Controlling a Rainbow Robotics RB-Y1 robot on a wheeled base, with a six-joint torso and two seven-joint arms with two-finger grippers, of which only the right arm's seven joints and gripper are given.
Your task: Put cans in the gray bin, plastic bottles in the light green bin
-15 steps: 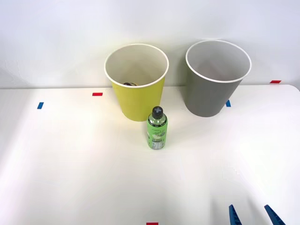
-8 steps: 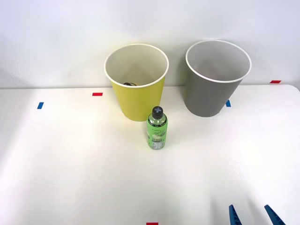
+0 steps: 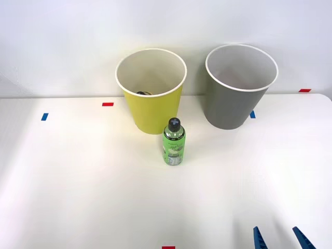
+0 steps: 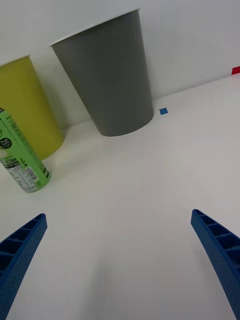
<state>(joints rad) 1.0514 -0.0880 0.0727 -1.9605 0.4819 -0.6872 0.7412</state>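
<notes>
Your right gripper (image 3: 280, 237) sits spread wide and empty, low over the white table (image 3: 78, 197). The plastic bottle (image 3: 173, 142) stands upright just before the light green bin (image 3: 151, 92), the gray bin (image 3: 239, 88) beside it.

i see bare white table (image 3: 78, 197) between my right gripper (image 3: 280, 238), fingers spread wide, and the upright plastic bottle (image 3: 173, 142). just behind the bottle stands the light green bin (image 3: 151, 98), with the gray bin (image 3: 236, 91) beside it across an open gap.
</notes>
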